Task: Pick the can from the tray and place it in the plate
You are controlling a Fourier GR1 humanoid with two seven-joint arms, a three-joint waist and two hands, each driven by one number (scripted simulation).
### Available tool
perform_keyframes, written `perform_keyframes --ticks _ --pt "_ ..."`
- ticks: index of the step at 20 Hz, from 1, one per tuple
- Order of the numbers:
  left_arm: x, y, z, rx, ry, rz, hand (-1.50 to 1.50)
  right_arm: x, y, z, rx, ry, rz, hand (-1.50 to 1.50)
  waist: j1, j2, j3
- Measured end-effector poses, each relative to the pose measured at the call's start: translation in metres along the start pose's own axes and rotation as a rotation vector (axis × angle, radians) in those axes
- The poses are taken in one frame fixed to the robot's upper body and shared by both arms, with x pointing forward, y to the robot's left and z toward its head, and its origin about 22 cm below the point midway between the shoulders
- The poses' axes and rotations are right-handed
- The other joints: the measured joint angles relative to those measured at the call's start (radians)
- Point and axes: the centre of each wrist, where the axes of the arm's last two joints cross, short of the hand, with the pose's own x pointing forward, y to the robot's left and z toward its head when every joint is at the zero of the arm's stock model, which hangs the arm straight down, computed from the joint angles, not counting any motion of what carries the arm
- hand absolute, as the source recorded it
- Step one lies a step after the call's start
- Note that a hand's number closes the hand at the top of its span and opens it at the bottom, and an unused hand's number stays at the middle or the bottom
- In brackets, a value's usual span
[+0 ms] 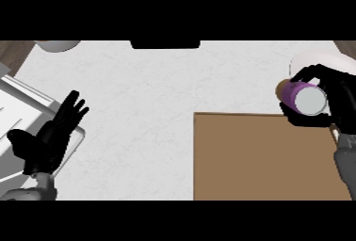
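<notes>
The right hand [321, 96] is near the right edge of the white counter [153, 94], just above the far right corner of the brown tray [257, 160]. Its fingers and thumb are curled around the can [304, 97], so the hand is clamped on it. The can has a purple side and a grey round end, and this end is turned toward the camera, so the can is tilted. It is lifted and it does not touch the tray. Behind the hand, at the far right corner of the counter, a part of the white plate [327, 60] is visible; the hand covers its near side. I cannot tell if the can is already over the plate or only beside it.

The left hand [52, 134] rests near the left edge of the counter with its fingers straight and spread apart, holding nothing. It lies over a white and grey object [21, 106].
</notes>
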Motion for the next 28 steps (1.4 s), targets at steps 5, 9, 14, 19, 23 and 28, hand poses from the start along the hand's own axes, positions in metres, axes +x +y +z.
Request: perform_keyframes --ticks 5,9,14,19,23,28 --pt "0.000 -0.003 -0.002 -0.001 -0.009 -0.002 0.00 -0.033 -0.018 -0.016 -0.065 0.120 -0.064 1.50 0.008 0.002 0.001" --pt "0.001 -0.004 -0.003 -0.009 -0.010 0.001 0.00 -0.074 -0.035 -0.023 -0.099 0.193 -0.070 1.50 0.014 0.005 0.001" --pt "0.001 -0.006 -0.005 -0.025 -0.026 0.003 0.00 -0.115 -0.044 -0.029 -0.121 0.259 -0.054 1.50 0.023 0.007 0.002" --pt "0.004 -0.009 -0.007 -0.029 -0.020 0.002 0.00 -0.150 -0.050 -0.029 -0.076 0.295 0.009 1.50 0.035 0.012 0.002" --pt "0.007 -0.013 -0.008 -0.016 -0.015 0.000 0.00 -0.173 -0.053 -0.022 0.025 0.336 0.006 1.50 0.041 0.017 0.001" --pt "0.008 -0.014 -0.010 -0.033 -0.024 -0.008 0.00 -0.191 -0.053 -0.015 0.132 0.374 -0.085 -1.50 0.050 0.022 0.002"
